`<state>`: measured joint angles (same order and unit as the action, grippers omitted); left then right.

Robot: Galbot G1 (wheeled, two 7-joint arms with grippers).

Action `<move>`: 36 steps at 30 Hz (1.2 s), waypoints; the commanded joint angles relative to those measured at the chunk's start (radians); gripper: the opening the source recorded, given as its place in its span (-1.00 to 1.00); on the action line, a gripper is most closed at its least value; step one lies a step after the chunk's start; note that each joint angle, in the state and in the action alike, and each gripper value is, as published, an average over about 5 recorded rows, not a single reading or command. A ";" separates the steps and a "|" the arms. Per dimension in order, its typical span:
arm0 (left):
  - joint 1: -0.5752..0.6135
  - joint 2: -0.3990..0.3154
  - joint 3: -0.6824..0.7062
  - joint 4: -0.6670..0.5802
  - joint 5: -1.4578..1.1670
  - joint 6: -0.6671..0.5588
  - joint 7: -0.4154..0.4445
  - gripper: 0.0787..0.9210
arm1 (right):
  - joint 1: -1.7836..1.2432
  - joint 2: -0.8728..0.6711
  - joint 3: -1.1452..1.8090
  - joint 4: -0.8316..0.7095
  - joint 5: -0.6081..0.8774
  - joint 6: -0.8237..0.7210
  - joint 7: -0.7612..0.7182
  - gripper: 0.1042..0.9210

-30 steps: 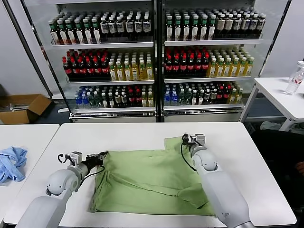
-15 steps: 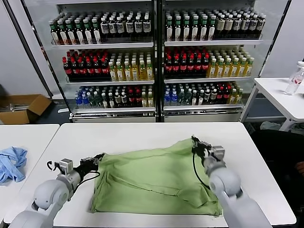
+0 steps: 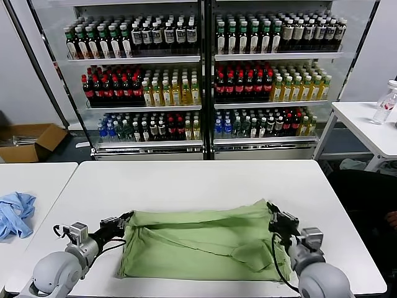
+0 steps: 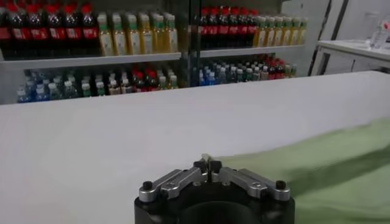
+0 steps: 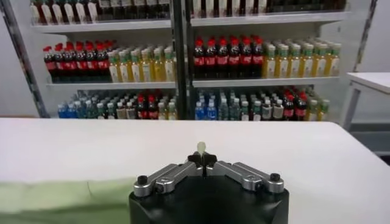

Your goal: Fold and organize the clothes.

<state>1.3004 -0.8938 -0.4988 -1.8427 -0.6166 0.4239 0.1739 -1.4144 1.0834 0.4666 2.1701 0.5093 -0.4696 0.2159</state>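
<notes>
The clothes are one light green shirt (image 3: 198, 242), lying crumpled and partly doubled over on the near half of the white table (image 3: 186, 180). My left gripper (image 3: 127, 217) is shut on the shirt's far left corner. In the left wrist view its jaws (image 4: 208, 163) meet on a thin edge of the green cloth (image 4: 329, 158). At the far right corner my right gripper (image 3: 271, 207) is shut on the shirt. In the right wrist view a small tip of cloth pokes out above its closed jaws (image 5: 202, 157), and the rest of the shirt (image 5: 61, 195) trails off to one side.
A crumpled light blue cloth (image 3: 15, 214) lies on the separate table at the left. Glass-fronted shelves of bottles (image 3: 198, 81) stand behind the table. A cardboard box (image 3: 28, 139) sits on the floor at far left. A side table with a bottle (image 3: 386, 102) is at far right.
Both grippers have drawn back toward me with the shirt's far corners in them. The far edge has come nearer and the shirt now covers a shorter stretch of table.
</notes>
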 commanded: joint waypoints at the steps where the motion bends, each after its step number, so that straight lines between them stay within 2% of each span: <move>1: 0.063 0.010 -0.029 -0.035 0.011 -0.015 0.019 -0.99 | -0.183 -0.018 0.072 0.117 -0.030 0.011 -0.001 -1.00; 8: 0.093 0.010 -0.056 -0.048 0.028 0.008 0.056 -0.99 | -0.255 -0.004 0.062 0.152 -0.088 0.023 -0.003 -1.00; 11: 0.107 0.013 -0.060 -0.047 0.095 0.029 0.097 -0.99 | -0.269 0.002 0.044 0.139 -0.115 0.015 -0.002 -1.00; 14: 0.109 0.008 -0.054 -0.046 0.175 0.043 0.096 -0.98 | -0.266 0.008 0.039 0.127 -0.155 0.007 0.001 -1.00; 17: 0.101 0.001 -0.059 -0.049 0.189 0.046 0.059 -0.89 | -0.259 0.005 0.070 0.138 -0.168 0.010 0.001 -0.90; 20: 0.106 -0.002 -0.078 -0.071 0.176 0.046 0.029 -0.71 | -0.255 0.000 0.114 0.160 -0.165 0.011 0.002 -0.71; 22: 0.116 -0.008 -0.089 -0.101 0.162 0.045 -0.018 -0.56 | -0.254 0.000 0.133 0.171 -0.165 0.012 0.002 -0.56; 25: 0.137 -0.038 -0.086 -0.160 0.136 0.050 -0.138 -0.36 | -0.255 0.006 0.143 0.181 -0.171 0.015 0.001 -0.33; 31: 0.201 -0.176 -0.007 -0.258 0.061 0.100 -0.445 0.08 | -0.259 0.023 0.122 0.169 -0.205 0.028 -0.003 0.11; 36: 0.206 -0.271 0.055 -0.248 0.046 0.101 -0.540 0.43 | -0.257 0.030 0.107 0.164 -0.226 0.032 -0.005 0.45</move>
<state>1.4660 -1.0115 -0.5194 -2.0247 -0.5325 0.4958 -0.0834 -1.6601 1.1073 0.5692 2.3283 0.3220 -0.4408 0.2108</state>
